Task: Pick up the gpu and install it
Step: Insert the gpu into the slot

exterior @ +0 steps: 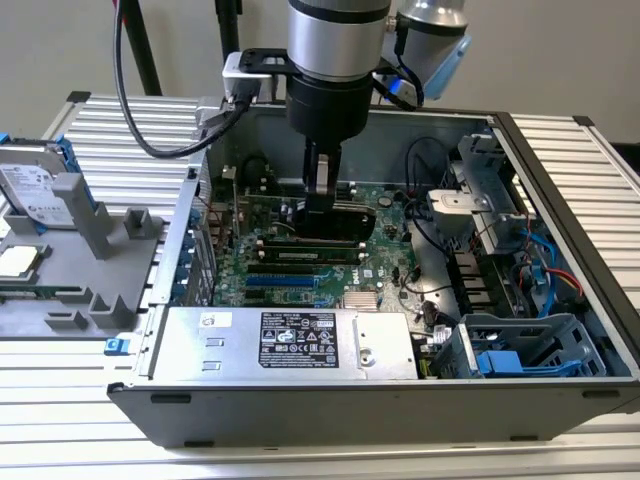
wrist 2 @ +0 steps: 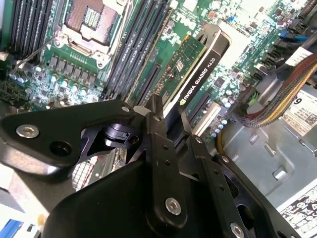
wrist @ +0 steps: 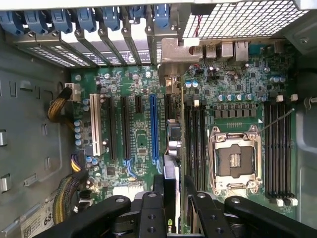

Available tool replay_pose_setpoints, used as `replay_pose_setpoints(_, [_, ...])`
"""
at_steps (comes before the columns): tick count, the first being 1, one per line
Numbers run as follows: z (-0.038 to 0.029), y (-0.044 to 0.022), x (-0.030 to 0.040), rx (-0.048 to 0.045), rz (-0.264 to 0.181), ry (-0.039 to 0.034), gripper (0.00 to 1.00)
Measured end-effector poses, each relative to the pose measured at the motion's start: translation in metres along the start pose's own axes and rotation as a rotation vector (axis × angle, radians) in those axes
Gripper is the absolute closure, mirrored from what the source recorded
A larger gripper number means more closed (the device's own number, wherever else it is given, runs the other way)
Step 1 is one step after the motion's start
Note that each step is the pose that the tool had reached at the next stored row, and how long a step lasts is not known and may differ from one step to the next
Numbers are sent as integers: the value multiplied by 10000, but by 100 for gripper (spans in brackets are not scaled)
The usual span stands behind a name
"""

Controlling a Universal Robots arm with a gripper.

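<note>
The gpu [exterior: 347, 223], a green card with a black shroud, stands on edge inside the open computer case [exterior: 560, 200], just over the motherboard [exterior: 300, 272]. My gripper [exterior: 320, 200] comes down from above and is shut on its upper edge. In the second wrist view the gpu [wrist 2: 194, 58] runs away from the gripper [wrist 2: 171, 121] towards the motherboard's [wrist 2: 59, 74] black slots. In the first wrist view the gpu [wrist: 171, 166] shows edge-on between the fingers [wrist: 157, 191], lined up with a black slot beside the long blue slot [wrist: 152, 129]. Whether it touches the slot I cannot tell.
A silver power supply [exterior: 290, 345] lies along the case's near side. A drive cage with blue parts [exterior: 525, 350] and cables fill the exterior view's right. The CPU socket [wrist: 235, 158] and memory slots sit beside the card. A hard drive [exterior: 35, 195] rests on a grey fixture outside.
</note>
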State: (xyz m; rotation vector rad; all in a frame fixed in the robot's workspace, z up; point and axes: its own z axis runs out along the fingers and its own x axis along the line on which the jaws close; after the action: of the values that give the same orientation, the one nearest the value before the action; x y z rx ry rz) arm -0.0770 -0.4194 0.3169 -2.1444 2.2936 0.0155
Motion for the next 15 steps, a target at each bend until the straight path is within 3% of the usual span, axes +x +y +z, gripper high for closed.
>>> replay_pose_setpoints(15, [184, -1, 35, -141, 85, 12, 100])
